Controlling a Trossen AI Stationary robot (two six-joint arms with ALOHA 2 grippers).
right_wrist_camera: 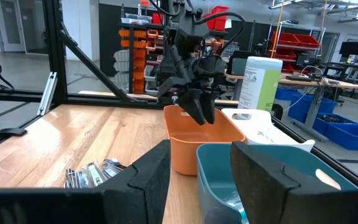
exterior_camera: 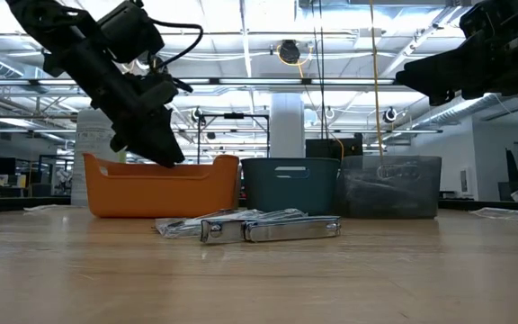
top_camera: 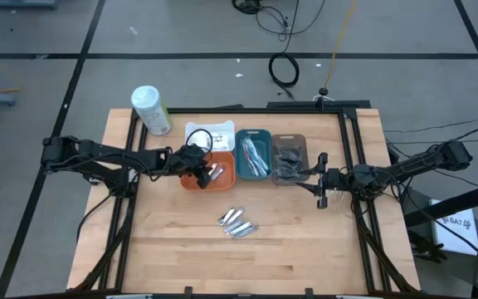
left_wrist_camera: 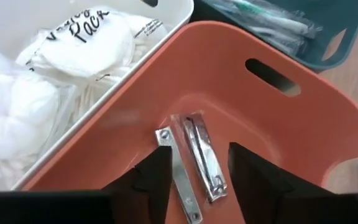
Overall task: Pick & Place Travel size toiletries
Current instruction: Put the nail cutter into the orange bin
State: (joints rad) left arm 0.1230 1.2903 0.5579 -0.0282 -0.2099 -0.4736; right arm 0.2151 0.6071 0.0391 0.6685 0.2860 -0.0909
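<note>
Shiny metal clippers [left_wrist_camera: 199, 163], apparently two, flat in smooth orange tray [left_wrist_camera: 303, 134]; left gripper [left_wrist_camera: 194, 171] parted, empty.

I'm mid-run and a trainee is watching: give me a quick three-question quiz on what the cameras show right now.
1. True or false: the left gripper is over the orange tray.
2. Which tray lies between the orange tray and the grey tray? A) white B) teal C) none
3. What lies on the bare table in front of the trays?

Key:
1. True; the left wrist view shows open fingers above two nail clippers on that tray's floor.
2. B, the teal tray. The right gripper waits beside the grey one.
3. A small cluster of clear-wrapped silvery clippers.
</note>
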